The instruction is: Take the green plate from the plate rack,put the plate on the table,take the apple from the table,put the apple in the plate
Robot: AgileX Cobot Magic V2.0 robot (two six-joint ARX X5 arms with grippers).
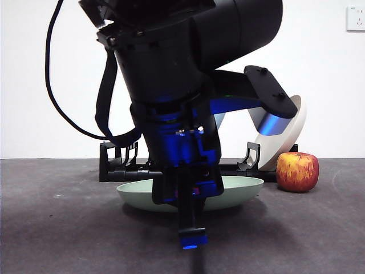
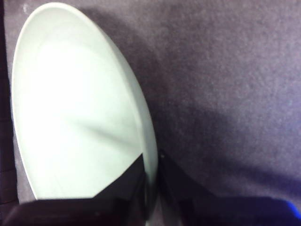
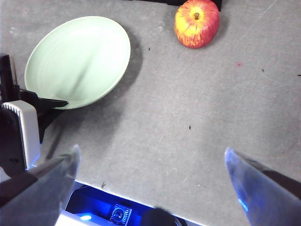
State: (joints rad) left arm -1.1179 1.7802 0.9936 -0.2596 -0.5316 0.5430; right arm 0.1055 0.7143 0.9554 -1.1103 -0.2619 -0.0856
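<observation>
The green plate [image 1: 245, 188] lies flat and low on the table [image 1: 57, 228] in front of the plate rack [image 1: 114, 165]. My left gripper [image 2: 151, 157] comes down from above, big and dark in the front view, and is shut on the near rim of the green plate [image 2: 80, 108], one jaw inside and one outside. The apple [image 1: 297, 171] stands on the table to the right of the plate, apart from it. My right gripper [image 3: 153, 160] hangs open high above the table, looking down on the green plate [image 3: 77, 59] and the apple [image 3: 196, 23].
A beige plate [image 1: 288, 134] leans at the rack's right end, just behind the apple, and a blue plate stands nearer the rack's middle. A black cable [image 1: 54, 85] loops down at the left. A wall socket [image 1: 355, 18] sits at the top right.
</observation>
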